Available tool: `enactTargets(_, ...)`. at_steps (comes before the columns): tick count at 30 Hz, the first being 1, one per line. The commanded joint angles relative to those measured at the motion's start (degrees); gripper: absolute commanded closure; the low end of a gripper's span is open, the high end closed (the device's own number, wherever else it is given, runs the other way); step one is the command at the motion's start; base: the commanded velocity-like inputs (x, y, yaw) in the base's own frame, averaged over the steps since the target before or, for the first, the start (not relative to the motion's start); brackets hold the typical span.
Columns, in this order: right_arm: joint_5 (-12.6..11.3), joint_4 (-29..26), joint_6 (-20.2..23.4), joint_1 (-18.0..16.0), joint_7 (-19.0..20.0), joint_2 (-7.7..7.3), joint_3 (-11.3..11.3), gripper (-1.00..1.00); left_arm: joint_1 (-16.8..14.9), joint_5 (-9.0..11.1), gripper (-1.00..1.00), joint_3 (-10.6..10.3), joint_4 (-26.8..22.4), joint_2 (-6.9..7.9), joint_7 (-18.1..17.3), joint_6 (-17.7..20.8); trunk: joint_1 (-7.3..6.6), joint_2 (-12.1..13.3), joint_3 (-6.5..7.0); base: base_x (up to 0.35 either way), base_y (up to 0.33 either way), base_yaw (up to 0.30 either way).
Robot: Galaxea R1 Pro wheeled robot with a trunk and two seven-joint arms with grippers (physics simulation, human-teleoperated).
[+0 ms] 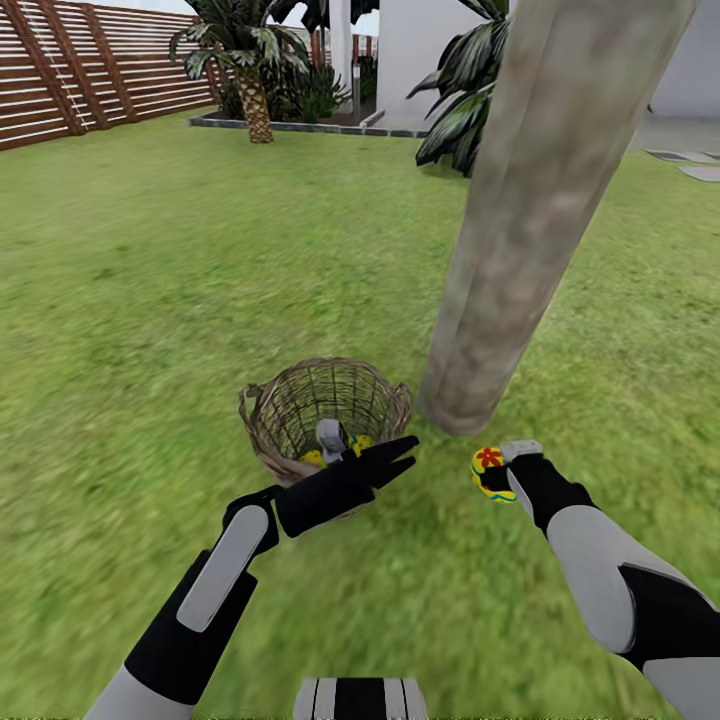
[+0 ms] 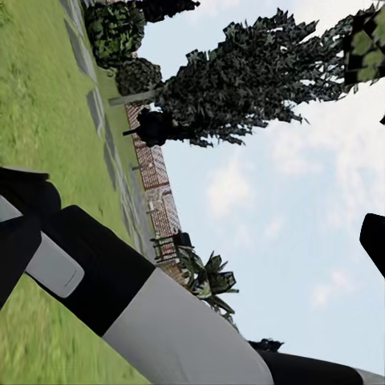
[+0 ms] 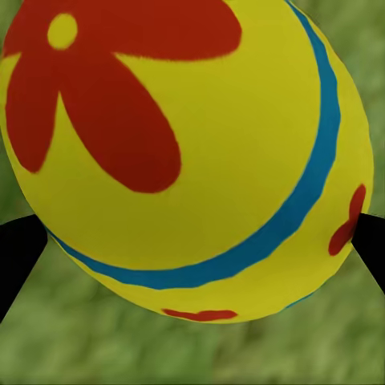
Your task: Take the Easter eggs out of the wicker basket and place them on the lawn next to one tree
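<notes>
On the lawn (image 1: 150,300), near the foot of the tree (image 1: 520,240): one wicker basket (image 1: 325,405), round, brown, open-weave, standing upright just beside the trunk's base, a small loop handle at its rim on the left.

Contents of basket: yellow egg surfaces (image 1: 312,458) visible low inside against the near wall; their count cannot be told, as the left gripper (image 1: 400,455) crosses in front.

Left gripper: black, at the basket's near rim, pointing right toward the trunk; its fingers appear slightly parted with nothing seen between them. The left wrist view looks out over grass, sky, dark conifers (image 2: 241,80) and the black-and-white right arm (image 2: 160,313).

Right gripper (image 1: 497,470): low over the grass, right of the basket and just in front of the trunk's base, closed on one Easter egg (image 1: 490,470). Egg: yellow, red flower mark with yellow centre, blue band. Right wrist view: the same egg (image 3: 192,160) pinched between two black fingers (image 3: 18,257), blurred grass behind; whether the egg touches the ground cannot be told.

Surroundings: brown slatted fence (image 1: 90,70) at far left, short scaly-trunked palm (image 1: 250,80), white house wall (image 1: 420,50), grey stepping stones (image 1: 690,165) at far right.

Writing, brands, labels: none legible.
</notes>
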Motion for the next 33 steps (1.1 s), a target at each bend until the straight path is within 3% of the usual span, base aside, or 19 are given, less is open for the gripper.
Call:
enactTargets(1,0.3,0.0,0.2,0.0,0.1,0.04,-0.3,1.00,0.0,0.2,-1.00,0.0,0.0,-0.01,0.0,0.3,0.01,0.0,-0.27,0.000,0.000,0.000)
enactTargets(7,0.2,-0.1,0.2,-0.1,-0.3,0.04,-0.3,1.00,0.0,0.2,-1.00,-1.3,0.0,-0.03,-0.1,0.3,0.17,-0.1,-1.60,0.000,0.000,0.000)
enactTargets(9,0.1,-0.1,0.2,-0.1,-3.3,0.04,-0.3,1.00,0.0,0.2,-1.00,-1.4,0.0,-0.04,-0.1,0.3,0.22,-0.1,-2.04,0.000,0.000,0.000)
enactTargets(11,-3.2,0.2,0.0,-0.1,-8.1,0.06,-0.7,1.00,0.0,0.2,-1.00,-1.4,0.0,-0.03,-0.1,0.3,0.27,-0.2,-2.48,0.000,0.000,0.000)
enactTargets(12,-6.4,0.5,-0.6,-0.1,-9.2,0.05,-0.8,1.00,0.0,0.2,-1.00,-1.4,0.0,-0.04,-0.1,0.3,0.30,-0.2,-2.70,0.000,0.000,0.000)
enactTargets(13,-7.9,0.6,-1.0,-0.1,-9.6,0.00,-0.8,1.00,0.0,0.2,-1.00,-1.4,0.0,-0.03,-0.1,0.3,0.32,-0.2,-2.92,0.000,0.000,0.000)
enactTargets(15,-9.3,0.8,-1.5,-0.1,-9.9,0.02,-0.8,1.00,0.0,0.2,-1.00,-1.5,0.0,-0.02,0.0,0.3,0.37,-0.2,-3.37,0.000,0.000,0.000)
enactTargets(24,-9.6,0.4,-1.7,-0.1,-9.6,0.06,-0.8,1.00,0.0,0.2,-1.00,-1.5,0.0,0.04,-0.1,0.4,0.60,-0.3,-5.36,0.000,0.000,0.000)
enactTargets(28,-9.5,0.1,-4.5,0.0,-9.4,0.14,-0.6,1.00,0.0,0.2,-1.00,-1.5,-0.1,0.04,-0.2,0.4,0.71,-0.4,-6.25,0.000,0.000,0.000)
enactTargets(33,-9.5,0.1,-4.7,0.0,-8.7,0.22,-0.5,1.00,0.0,0.2,-1.00,-1.5,-0.1,0.04,-0.2,0.4,0.84,-0.5,-7.36,0.000,0.000,0.000)
